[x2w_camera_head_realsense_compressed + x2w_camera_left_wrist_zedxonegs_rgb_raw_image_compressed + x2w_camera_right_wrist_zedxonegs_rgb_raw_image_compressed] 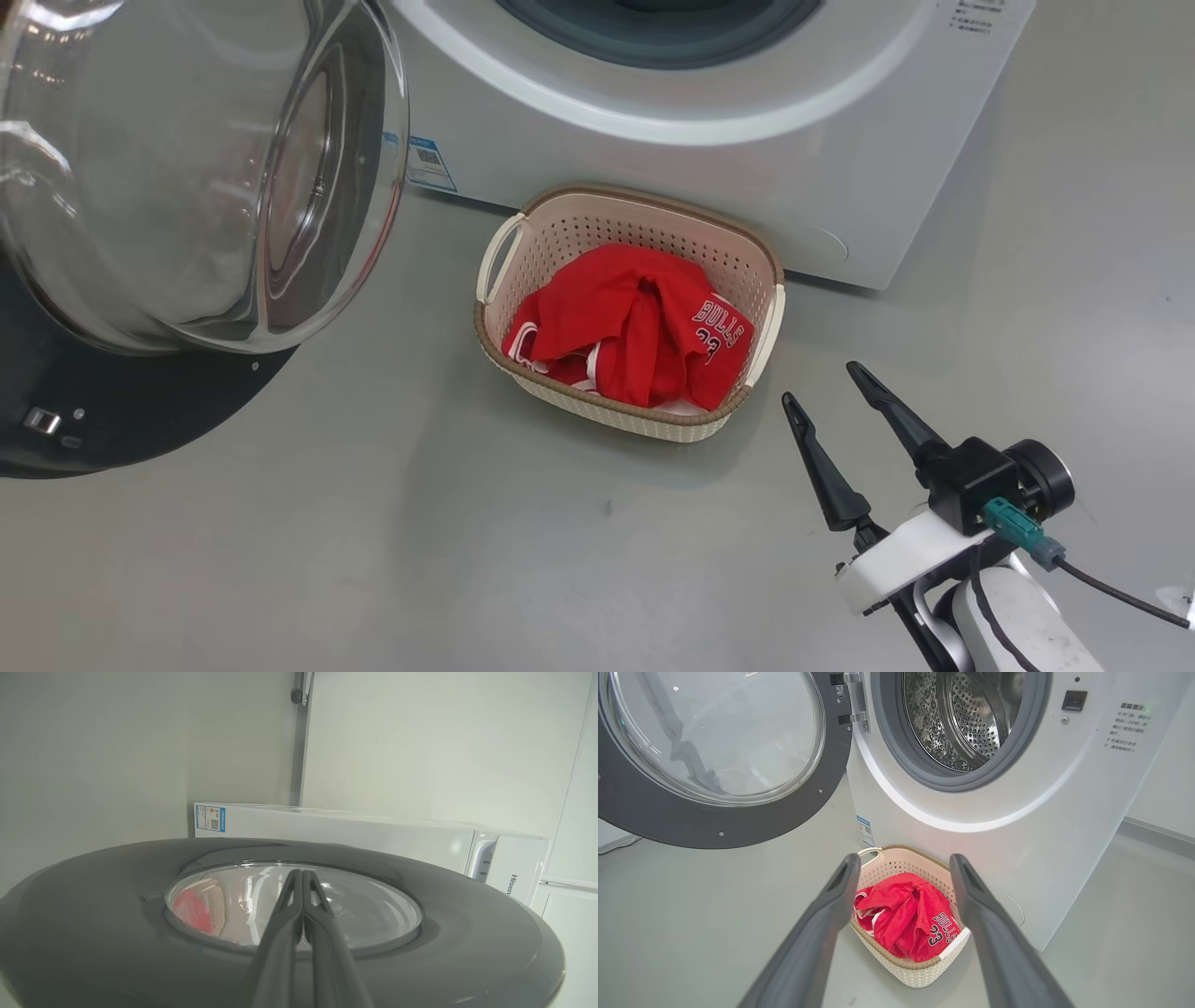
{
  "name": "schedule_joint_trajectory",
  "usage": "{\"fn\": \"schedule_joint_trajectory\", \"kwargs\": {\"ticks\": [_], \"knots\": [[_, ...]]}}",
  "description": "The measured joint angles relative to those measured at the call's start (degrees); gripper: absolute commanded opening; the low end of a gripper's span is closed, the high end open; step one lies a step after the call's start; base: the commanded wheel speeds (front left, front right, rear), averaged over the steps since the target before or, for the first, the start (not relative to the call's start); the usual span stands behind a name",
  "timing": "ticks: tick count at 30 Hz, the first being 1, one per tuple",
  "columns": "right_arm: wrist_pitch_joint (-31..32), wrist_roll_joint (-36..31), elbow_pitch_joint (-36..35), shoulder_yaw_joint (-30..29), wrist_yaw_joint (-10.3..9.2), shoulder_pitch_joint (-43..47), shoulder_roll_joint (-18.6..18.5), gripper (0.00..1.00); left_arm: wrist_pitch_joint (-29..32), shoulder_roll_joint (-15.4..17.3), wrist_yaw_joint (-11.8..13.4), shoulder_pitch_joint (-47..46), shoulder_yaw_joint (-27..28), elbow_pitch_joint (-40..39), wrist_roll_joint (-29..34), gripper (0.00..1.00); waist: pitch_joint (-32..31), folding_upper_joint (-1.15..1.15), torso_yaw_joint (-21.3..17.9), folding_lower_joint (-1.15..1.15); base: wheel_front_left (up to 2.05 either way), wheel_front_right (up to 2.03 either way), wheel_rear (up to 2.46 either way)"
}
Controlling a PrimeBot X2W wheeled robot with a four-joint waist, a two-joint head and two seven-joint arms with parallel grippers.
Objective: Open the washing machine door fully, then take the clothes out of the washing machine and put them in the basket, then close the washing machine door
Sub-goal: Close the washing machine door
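The washing machine door [714, 826] stands swung wide at the left and blocks that side; the round opening [966, 723] of the washing machine [1017, 826] is free. The basket [579, 229] stands just before the machine's front, bare floor [467, 560] on its near side; the gap behind seems narrow.

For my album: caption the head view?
Red clothes in the basket before the washing machine, door open, right gripper open nearby.
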Motion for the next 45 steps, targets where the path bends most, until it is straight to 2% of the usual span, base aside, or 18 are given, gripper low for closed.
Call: {"fn": "schedule_joint_trajectory", "kwargs": {"ticks": [9, 23, 45], "knots": [[-0.32, 0.31, 0.21, 0.27, 0.00, 0.00, 0.47, 1.00, 3.47, -1.02, -1.49, 2.96, -0.03, -1.18, -0.67, 0.00, -1.23, 0.00, 0.12, 0.00, 0.00, 0.00, 0.00], [-0.42, 0.46, 0.78, 0.20, -0.04, 0.08, 0.79, 1.00, 8.53, -5.86, -3.92, 6.89, 0.60, -4.37, -3.81, 0.00, -2.67, 0.00, 0.46, 0.00, 0.00, 0.00, 0.00], [-0.83, 0.89, 1.32, 0.22, -0.05, 0.42, 1.30, 1.00, 14.15, -13.79, -4.98, 12.27, -0.94, -13.59, -5.46, 0.00, -4.01, 0.00, 0.21, 0.00, 0.00, 0.00, 0.00]]}}
